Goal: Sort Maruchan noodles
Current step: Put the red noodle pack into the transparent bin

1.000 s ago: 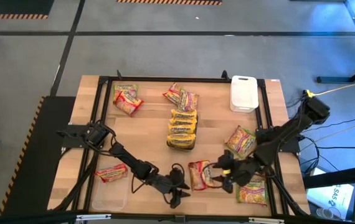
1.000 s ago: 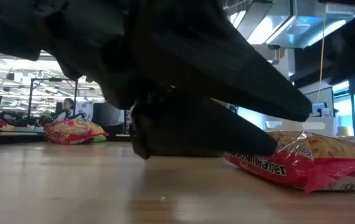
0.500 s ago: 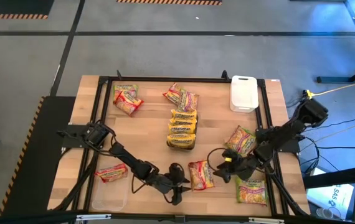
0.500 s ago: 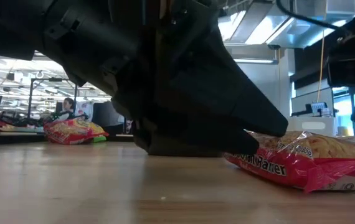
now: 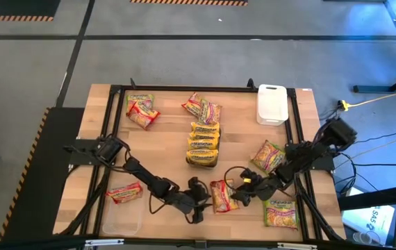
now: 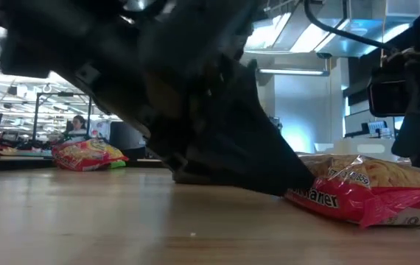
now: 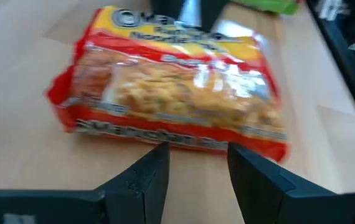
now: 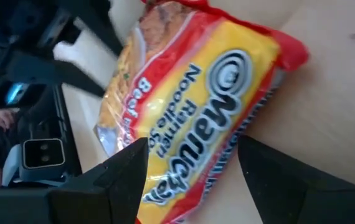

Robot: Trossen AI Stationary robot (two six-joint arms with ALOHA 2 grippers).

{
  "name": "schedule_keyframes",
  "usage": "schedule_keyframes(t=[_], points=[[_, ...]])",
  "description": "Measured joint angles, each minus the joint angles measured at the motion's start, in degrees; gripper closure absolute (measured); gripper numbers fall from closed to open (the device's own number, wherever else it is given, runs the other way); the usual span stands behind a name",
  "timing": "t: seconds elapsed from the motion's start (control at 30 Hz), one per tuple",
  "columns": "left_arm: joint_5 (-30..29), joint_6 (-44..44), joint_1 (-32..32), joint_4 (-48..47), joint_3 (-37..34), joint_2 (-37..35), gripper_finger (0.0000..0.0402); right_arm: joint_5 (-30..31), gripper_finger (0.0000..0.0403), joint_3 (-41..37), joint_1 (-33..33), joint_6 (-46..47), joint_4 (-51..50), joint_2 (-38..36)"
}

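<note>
the sorting looks about half done: yellow packets (image 5: 203, 144) are stacked at frame centre, others lie mixed, and both the left gripper (image 5: 199, 196) and right gripper (image 5: 238, 194) stand open around the red packet (image 5: 222, 195) at lower centre, not yet grasping it.

The red crinkly plastic noodle packet (image 5: 223, 195) is flanked at 3 and 9 o'clock by both grippers; wooden counter (image 5: 163, 142) at 12 o'clock lies bare.
</note>
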Motion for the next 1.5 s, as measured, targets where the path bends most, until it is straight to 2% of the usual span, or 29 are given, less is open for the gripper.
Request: schedule_keyframes(t=[0.2, 0.5, 0.7, 0.83, 1.0, 1.2, 1.33, 1.5], points=[[1.4, 1.5, 1.6, -0.8, 0.0, 0.0, 0.0247, 1.7, 0.0157, 1.7, -0.1, -1.4, 1.4, 2.0], [2.6, 2.1, 2.0, 0.1, -0.1, 0.1, 0.0247, 6.6, 0.0157, 6.2, -0.5, -12.2, 2.4, 2.1], [2.5, 2.1, 1.3, 4.5, -0.1, 0.1, 0.0247, 6.0, 0.0161, 8.8, -0.3, -18.6, 1.7, 2.1], [1.9, 2.0, 1.6, 6.8, 0.0, 0.1, 0.0247, 5.5, 0.0190, 9.3, -0.4, -19.3, -2.4, 2.2], [2.3, 1.2, 1.2, 6.7, 0.0, 0.1, 0.0247, 4.0, 0.0259, 9.3, -0.3, -21.0, -2.9, 2.2], [8.4, -2.0, 0.9, 1.4, 0.0, -3.1, 0.0247, -0.7, 0.0333, 9.3, -0.3, -26.6, -3.0, 1.7], [10.4, -4.0, 0.5, -5.4, 0.1, -6.8, 0.0247, -3.9, 0.0344, 9.3, -0.3, -29.6, -3.1, 0.6], [12.4, -3.8, 0.6, -6.4, 0.0, -10.4, 0.0247, -5.4, 0.0340, 9.7, -0.3, -32.1, -3.8, -0.2]])
